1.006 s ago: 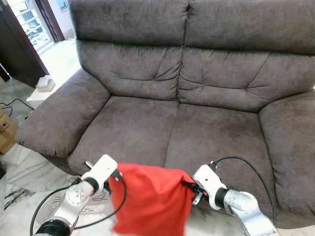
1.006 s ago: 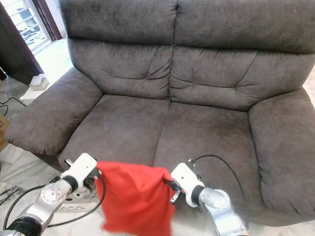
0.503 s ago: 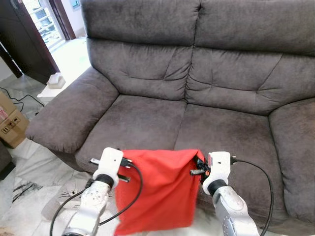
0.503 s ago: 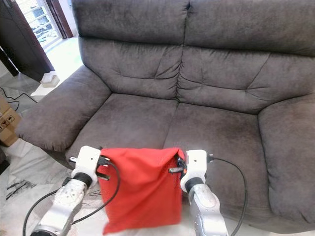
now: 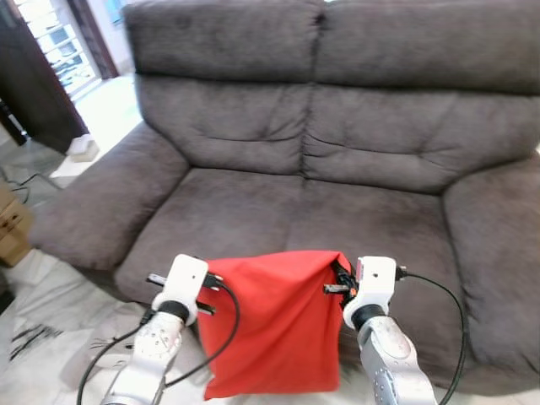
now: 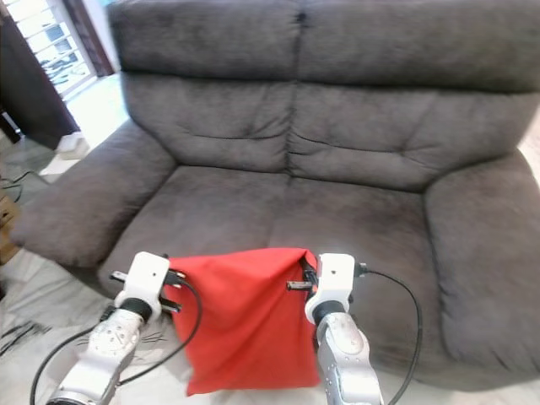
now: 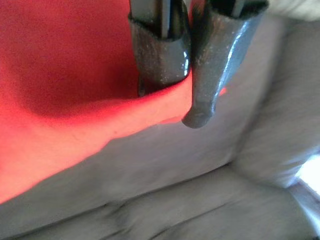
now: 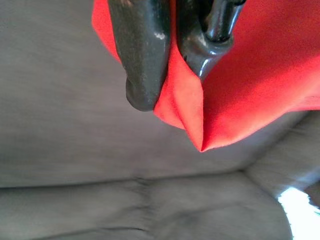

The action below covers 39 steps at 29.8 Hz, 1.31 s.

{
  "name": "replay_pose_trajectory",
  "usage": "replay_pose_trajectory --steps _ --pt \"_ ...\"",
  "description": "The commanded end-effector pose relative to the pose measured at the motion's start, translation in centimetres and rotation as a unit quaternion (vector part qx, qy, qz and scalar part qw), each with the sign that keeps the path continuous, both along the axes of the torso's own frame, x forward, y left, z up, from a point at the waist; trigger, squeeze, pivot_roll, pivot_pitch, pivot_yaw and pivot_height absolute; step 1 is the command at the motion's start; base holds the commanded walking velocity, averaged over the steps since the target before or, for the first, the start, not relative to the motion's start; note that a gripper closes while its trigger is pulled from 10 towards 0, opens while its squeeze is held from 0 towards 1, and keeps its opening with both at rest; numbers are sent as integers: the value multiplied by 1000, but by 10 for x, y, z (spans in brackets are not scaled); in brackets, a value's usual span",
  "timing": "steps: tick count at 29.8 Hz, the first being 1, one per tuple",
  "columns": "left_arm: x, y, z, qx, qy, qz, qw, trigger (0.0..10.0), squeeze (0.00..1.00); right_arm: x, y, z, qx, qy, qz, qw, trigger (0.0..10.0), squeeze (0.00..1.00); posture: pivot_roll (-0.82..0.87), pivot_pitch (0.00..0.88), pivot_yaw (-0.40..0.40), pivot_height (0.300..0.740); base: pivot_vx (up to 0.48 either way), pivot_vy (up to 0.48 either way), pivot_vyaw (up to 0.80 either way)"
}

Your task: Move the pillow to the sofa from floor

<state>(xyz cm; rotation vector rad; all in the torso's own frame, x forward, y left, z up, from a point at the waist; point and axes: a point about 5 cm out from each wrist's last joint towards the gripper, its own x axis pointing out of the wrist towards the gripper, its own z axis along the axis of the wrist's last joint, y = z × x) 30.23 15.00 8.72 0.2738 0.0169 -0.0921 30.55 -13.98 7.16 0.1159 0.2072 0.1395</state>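
A flat red pillow [image 5: 274,325] hangs between my two arms in front of the dark grey sofa [image 5: 354,143], its top edge level with the front of the seat. My left gripper [image 5: 213,285] is shut on the pillow's upper left corner; its fingers [image 7: 165,55] pinch red cloth [image 7: 75,90]. My right gripper [image 5: 334,282] is shut on the upper right corner, where a fold of red cloth [image 8: 195,115] sticks out between its fingers [image 8: 142,75]. The pillow's lower edge dangles below the seat front.
The sofa has wide padded arms [image 5: 101,202] at both sides and a seat of two cushions [image 5: 253,211]. To the left are a cardboard box [image 5: 10,226], a dark door [image 5: 34,101] and a bright doorway. Marble floor [image 5: 51,337] with a cable lies below left.
The pillow has come up and forward, so its top edge now overlaps the seat front. Both grippers keep hold of its corners. The camera has shifted a little.
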Motion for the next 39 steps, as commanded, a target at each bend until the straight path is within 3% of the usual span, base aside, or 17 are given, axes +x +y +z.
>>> replay_pose_trajectory --steps 1,10,27,34,39 --pt "1 2 9 8 -19 -1 1000 10000 0 5 4 15 12 -37 -4 999 10000 0 48 126 60 740 0 -322 -800" --pt "0 2 10 7 -21 -7 1000 10000 0 5 8 16 14 -40 1 999 10000 0 48 119 64 740 0 -239 -800" --pt "3 10 24 -17 -44 13 999 10000 0 14 8 34 6 -87 26 996 10000 0 48 114 67 740 0 0 0" --pt "6 9 34 19 -68 0 998 10000 0 16 0 38 11 -99 1 995 10000 0 52 124 70 740 0 0 0" --pt "6 9 42 31 -85 -10 996 10000 0 16 6 46 -6 -124 27 992 10000 0 51 128 71 740 0 0 0"
